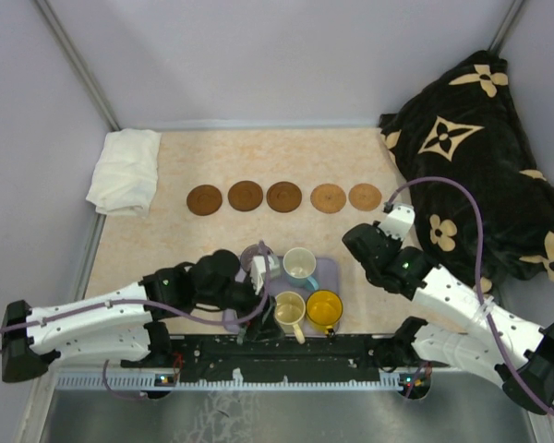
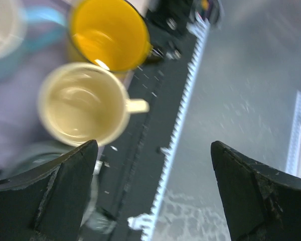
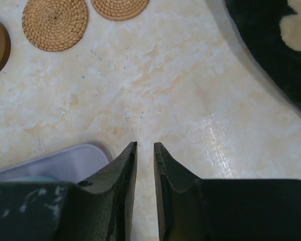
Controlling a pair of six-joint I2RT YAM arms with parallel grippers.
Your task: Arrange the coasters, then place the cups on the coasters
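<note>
The left arm (image 1: 217, 277) hides most of the grey-green mug (image 1: 258, 256). In the left wrist view, the light blue mug (image 2: 5, 40) is blurred and cut off.
</note>
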